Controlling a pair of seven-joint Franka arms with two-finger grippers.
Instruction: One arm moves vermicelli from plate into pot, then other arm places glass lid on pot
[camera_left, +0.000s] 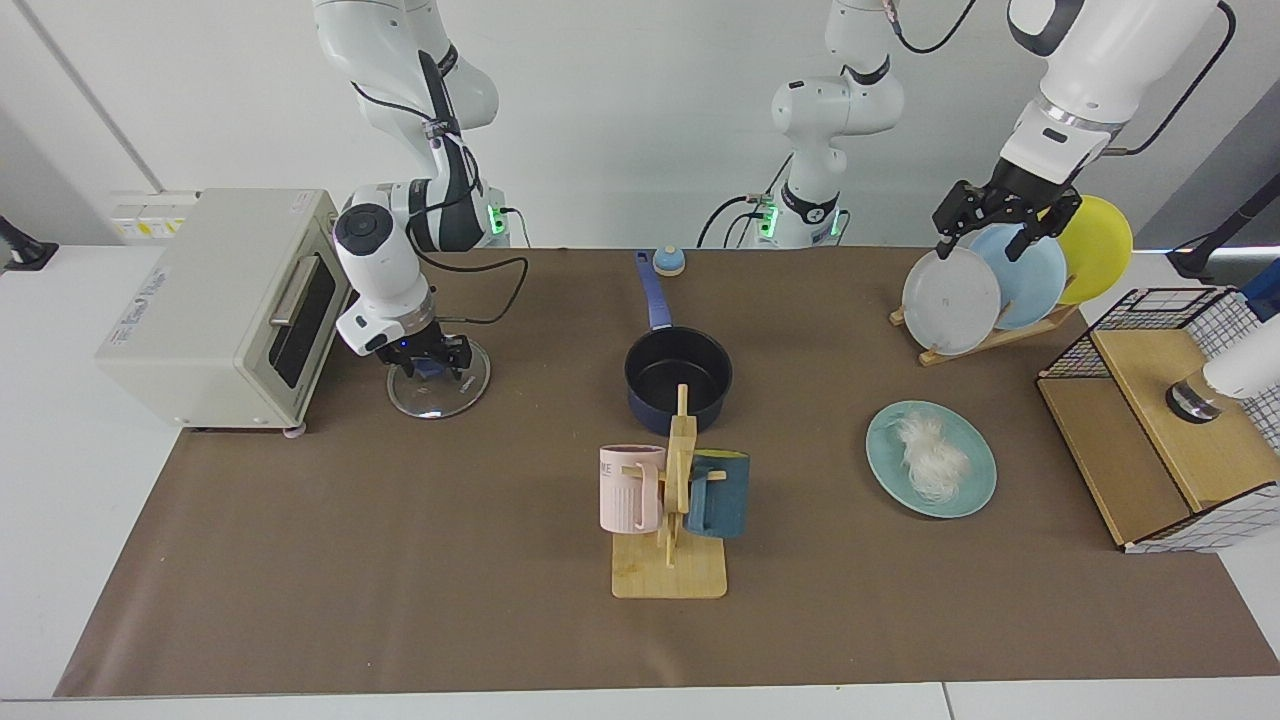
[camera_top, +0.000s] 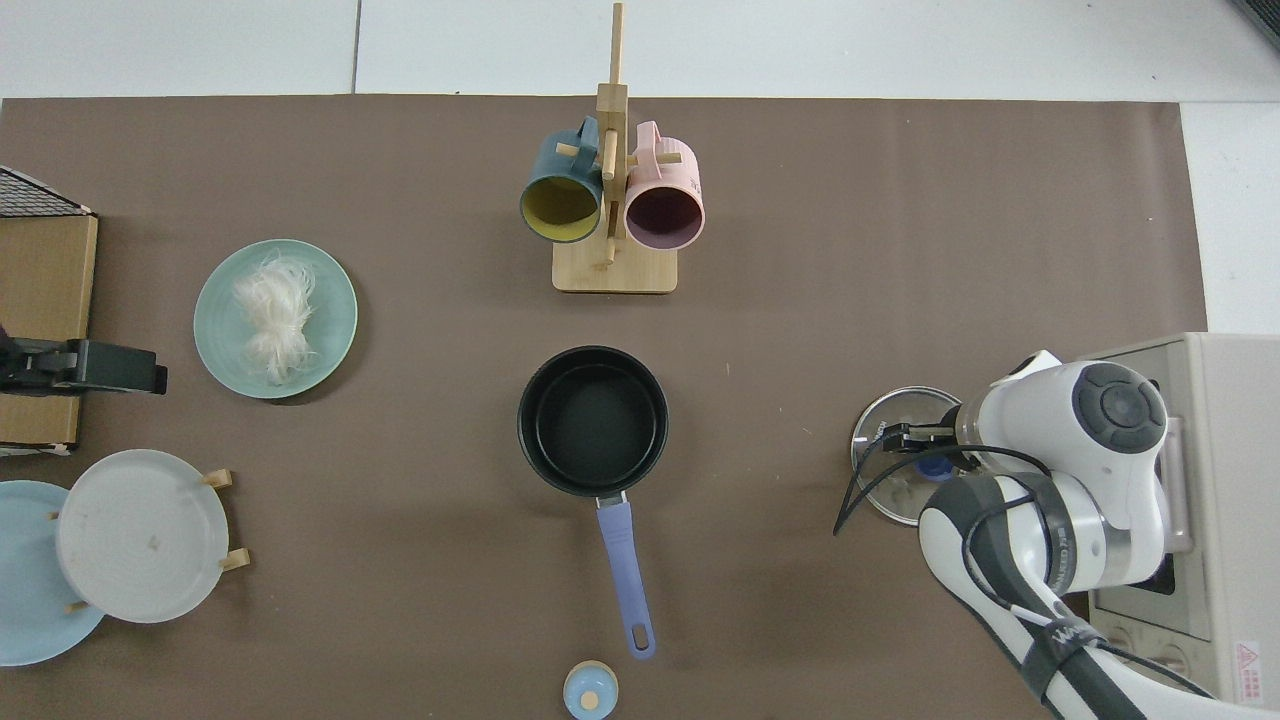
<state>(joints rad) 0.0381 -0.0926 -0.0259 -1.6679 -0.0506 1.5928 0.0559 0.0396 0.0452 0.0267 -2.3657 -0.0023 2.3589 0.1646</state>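
Resting flat on the brown mat beside the toaster oven (camera_left: 215, 300): glass lid (camera_left: 439, 378), rigid, smooth, breakable; best taken by its blue knob. Right gripper (camera_left: 428, 357) sits low over that knob, fingers straddling it; whether they pinch it I cannot tell. Vermicelli (camera_left: 930, 455): light, springy tangle, loose strands likely to trail; lies on the teal plate (camera_left: 975, 478), untouched. Pot (camera_left: 678, 377) stands empty mid-table. Left gripper (camera_left: 1005, 215) waits, spread wide, above the plate rack (camera_left: 985, 335). Top view shows the pot's bare interior and the lid's rim (camera_top: 872, 420); facing view alone shows gripper heights.
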